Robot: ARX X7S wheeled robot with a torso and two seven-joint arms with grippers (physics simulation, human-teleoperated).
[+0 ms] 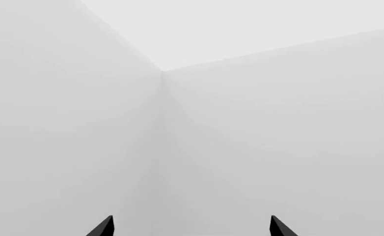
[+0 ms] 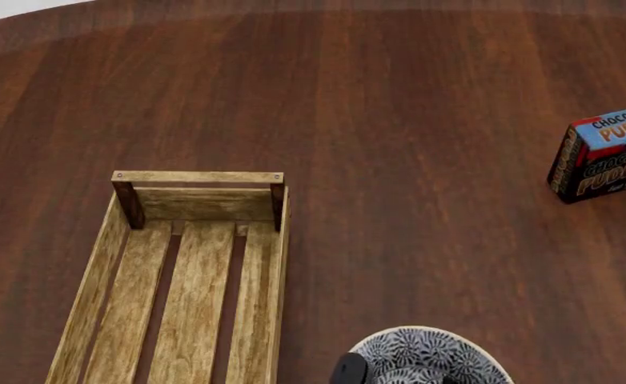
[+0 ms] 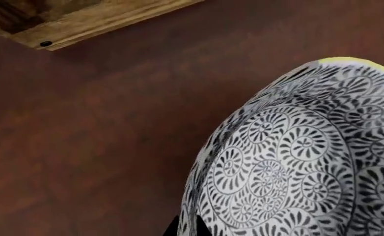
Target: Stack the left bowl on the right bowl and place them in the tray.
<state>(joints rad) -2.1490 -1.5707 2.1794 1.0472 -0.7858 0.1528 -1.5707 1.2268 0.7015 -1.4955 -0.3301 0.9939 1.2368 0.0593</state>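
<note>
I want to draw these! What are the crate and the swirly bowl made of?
The crate looks like pale, unpainted wood: grainy slats and darker corner posts. The bowl looks like glazed ceramic, white with black swirl patterns, though a render can't confirm that. The table under them looks like dark polished wood with streaky grain.

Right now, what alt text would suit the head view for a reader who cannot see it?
An empty oblong light-wood slatted tray lies on a dark wooden table, with a black-and-white patterned bowl at the bottom edge to its right. A chocolate pudding box sits at the far right.
</note>
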